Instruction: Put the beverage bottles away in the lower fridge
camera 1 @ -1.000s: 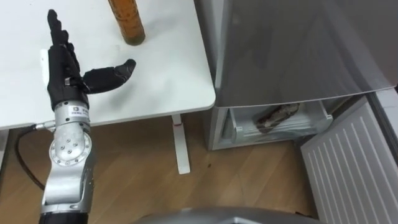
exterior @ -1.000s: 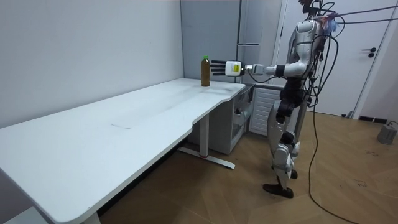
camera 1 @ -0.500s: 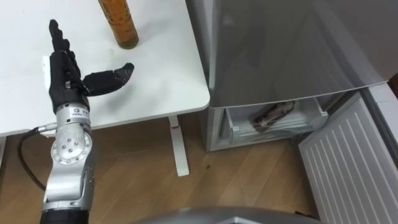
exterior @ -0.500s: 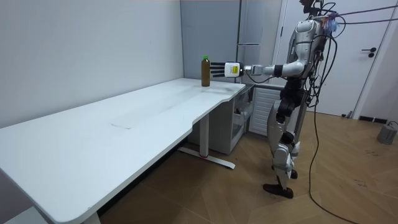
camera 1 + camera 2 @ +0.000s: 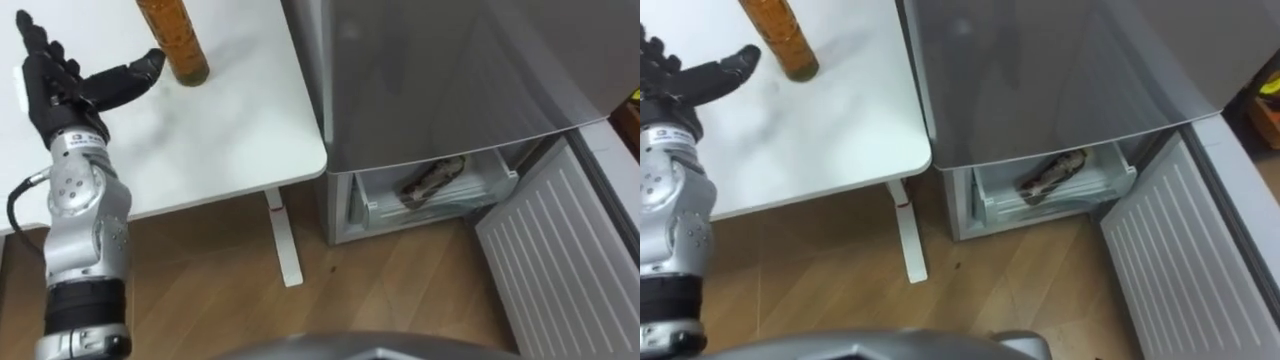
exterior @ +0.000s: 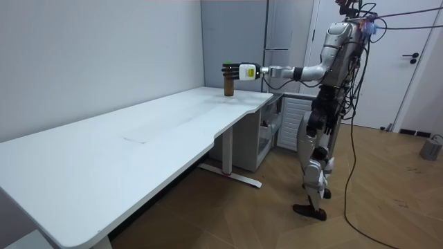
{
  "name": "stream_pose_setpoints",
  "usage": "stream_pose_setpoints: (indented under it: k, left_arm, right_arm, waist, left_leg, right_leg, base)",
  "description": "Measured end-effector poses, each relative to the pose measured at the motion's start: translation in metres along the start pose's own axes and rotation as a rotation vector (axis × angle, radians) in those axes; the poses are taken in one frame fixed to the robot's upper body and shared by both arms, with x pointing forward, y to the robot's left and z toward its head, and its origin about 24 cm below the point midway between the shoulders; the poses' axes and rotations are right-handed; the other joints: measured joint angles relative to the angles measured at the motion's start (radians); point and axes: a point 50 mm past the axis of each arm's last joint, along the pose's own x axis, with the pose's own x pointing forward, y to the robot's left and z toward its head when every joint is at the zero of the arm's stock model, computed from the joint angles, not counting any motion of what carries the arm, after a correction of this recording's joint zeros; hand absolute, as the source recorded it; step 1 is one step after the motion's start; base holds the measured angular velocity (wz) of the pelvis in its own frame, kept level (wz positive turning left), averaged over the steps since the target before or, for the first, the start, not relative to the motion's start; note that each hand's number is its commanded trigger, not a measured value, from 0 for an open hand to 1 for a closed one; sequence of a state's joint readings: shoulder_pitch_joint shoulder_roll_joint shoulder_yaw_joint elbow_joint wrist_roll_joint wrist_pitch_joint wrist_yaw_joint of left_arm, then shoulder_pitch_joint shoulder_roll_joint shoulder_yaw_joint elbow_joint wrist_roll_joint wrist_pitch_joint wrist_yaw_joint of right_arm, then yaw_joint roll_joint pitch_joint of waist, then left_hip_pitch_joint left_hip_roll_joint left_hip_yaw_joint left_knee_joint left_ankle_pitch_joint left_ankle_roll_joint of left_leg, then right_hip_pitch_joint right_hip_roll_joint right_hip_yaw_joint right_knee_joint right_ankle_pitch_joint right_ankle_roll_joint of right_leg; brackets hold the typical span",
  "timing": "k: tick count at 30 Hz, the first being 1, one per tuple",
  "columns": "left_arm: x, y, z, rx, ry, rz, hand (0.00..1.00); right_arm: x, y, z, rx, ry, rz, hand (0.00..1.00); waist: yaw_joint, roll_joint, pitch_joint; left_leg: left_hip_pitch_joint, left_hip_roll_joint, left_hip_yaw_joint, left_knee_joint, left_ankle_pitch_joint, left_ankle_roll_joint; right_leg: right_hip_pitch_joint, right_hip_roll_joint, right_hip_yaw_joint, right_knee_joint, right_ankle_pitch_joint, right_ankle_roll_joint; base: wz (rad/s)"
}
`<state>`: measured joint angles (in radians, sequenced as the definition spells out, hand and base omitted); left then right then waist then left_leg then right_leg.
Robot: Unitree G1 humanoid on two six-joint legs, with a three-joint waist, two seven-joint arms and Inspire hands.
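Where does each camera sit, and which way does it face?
Left eye view: on the robot's head, looking down at the white table, the bottle and the open lower fridge; its left hand and arm show.
Right eye view: same head, just beside, looking down alike; same hand and arm at the left edge.
Room view: stands in the room, looks along the table at the whole standing robot.
Shared: the open left hand beside the bottle.

An amber bottle [image 5: 172, 40] stands upright on the white table [image 5: 230, 130], and a second drink [image 5: 431, 180] lies flat inside the open lower fridge [image 5: 372, 206].
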<state>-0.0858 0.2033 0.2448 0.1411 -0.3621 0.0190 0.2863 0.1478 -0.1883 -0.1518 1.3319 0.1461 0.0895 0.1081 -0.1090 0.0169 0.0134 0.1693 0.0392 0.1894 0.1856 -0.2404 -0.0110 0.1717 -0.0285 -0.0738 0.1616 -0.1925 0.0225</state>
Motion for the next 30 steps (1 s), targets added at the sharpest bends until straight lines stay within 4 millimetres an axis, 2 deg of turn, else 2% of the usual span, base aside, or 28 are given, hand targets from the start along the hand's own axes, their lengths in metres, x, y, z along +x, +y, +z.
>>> stream_pose_setpoints:
  k: [5,8,10,15,25,30]
  left_arm:
    - [0.009,-0.004,0.013,-0.001,-0.026,-0.003,0.0]
    - [0.016,-0.004,0.015,-0.07,0.003,0.001,0.0]
    - [0.024,-0.003,0.013,-0.097,0.041,-0.002,0.0]
    - [0.037,0.002,0.011,-0.069,0.087,0.012,0.0]
    - [0.044,0.01,0.004,-0.033,0.173,0.019,0.0]
    - [0.047,0.013,0.007,-0.027,0.198,-0.002,0.0]
  right_arm:
    - [-0.001,-0.003,-0.008,-0.038,0.053,-0.005,0.0]
    - [-0.001,-0.005,-0.01,-0.041,0.067,-0.003,0.0]
    - [-0.002,-0.007,-0.013,-0.047,0.082,-0.004,0.0]
    - [-0.002,-0.01,-0.013,-0.038,0.082,-0.01,0.0]
    - [-0.003,-0.014,-0.013,0.002,0.075,-0.03,0.0]
    - [-0.004,-0.016,-0.014,0.002,0.093,-0.044,0.0]
  waist:
    - [-0.019,-0.002,-0.0026]
    - [-0.026,0.004,-0.0057]
    - [-0.025,0.014,-0.0123]
    - [-0.025,0.028,-0.0189]
    - [-0.034,0.031,-0.0143]
    - [-0.049,0.041,-0.0177]
  left_leg:
    - [0.004,0.0,0.002,0.0,0.0,0.0]
    - [0.007,0.002,0.008,-0.006,0.0,0.0]
    - [0.008,0.002,0.015,-0.009,0.0,0.0]
    - [0.016,0.002,0.034,-0.017,0.0,0.0]
    - [0.005,0.004,0.057,-0.018,0.0,0.0]
    - [-0.009,0.005,0.062,-0.017,-0.001,0.001]
  right_leg:
    - [-0.014,0.0,0.009,0.01,0.0,0.0]
    - [-0.018,0.003,0.018,0.011,0.0,0.0]
    - [-0.02,0.005,0.023,0.013,0.0,-0.001]
    - [-0.03,0.008,0.045,0.025,0.0,-0.001]
    - [-0.053,0.011,0.075,0.029,0.001,-0.001]
    - [-0.069,0.013,0.082,0.041,0.001,-0.001]
  base:
    - [-0.06]
    - [-0.1]
    - [-0.07]
    - [-0.14]
    - [-0.08]
    - [-0.03]
